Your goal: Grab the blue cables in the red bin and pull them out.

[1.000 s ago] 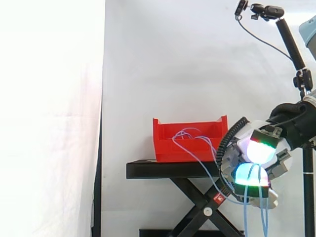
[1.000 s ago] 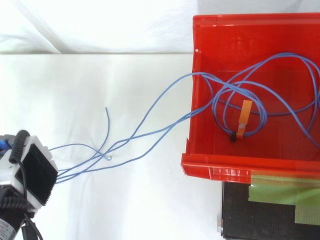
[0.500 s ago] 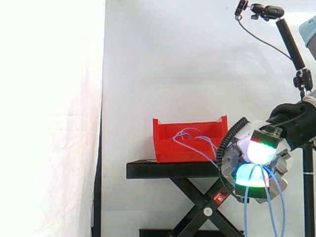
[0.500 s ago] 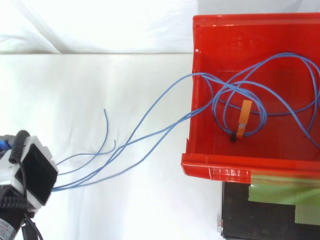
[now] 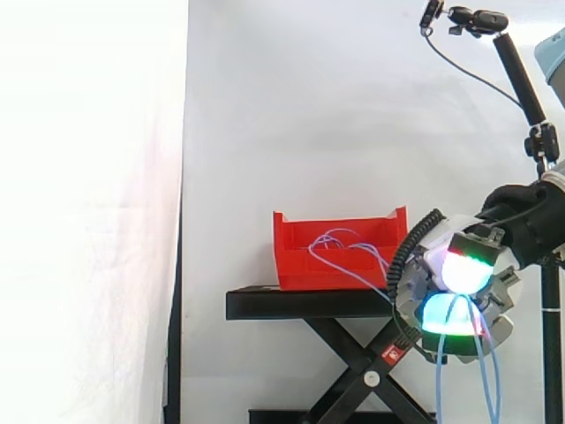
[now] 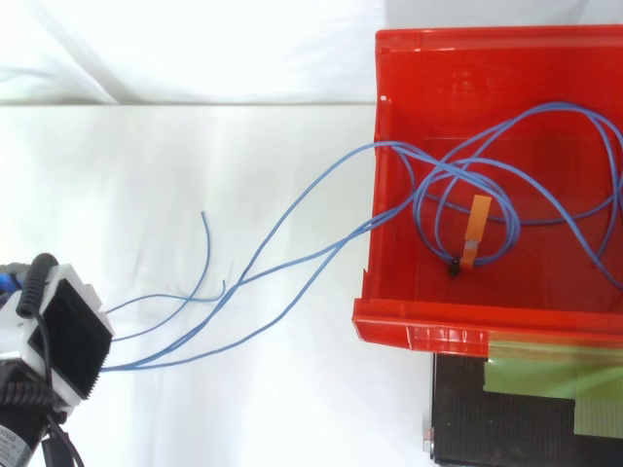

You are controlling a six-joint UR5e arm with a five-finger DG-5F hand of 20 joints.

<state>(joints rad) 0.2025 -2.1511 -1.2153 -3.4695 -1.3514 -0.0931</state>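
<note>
Blue cables, clamped between the hand's fingers, lie looped in the red bin; a snag on its wall could tug them loose.

I'm looking into a robotics lab bay: white curtain backdrop, black scissor-lift stand under a red bin, a camera clamped on a jointed pole.
</note>
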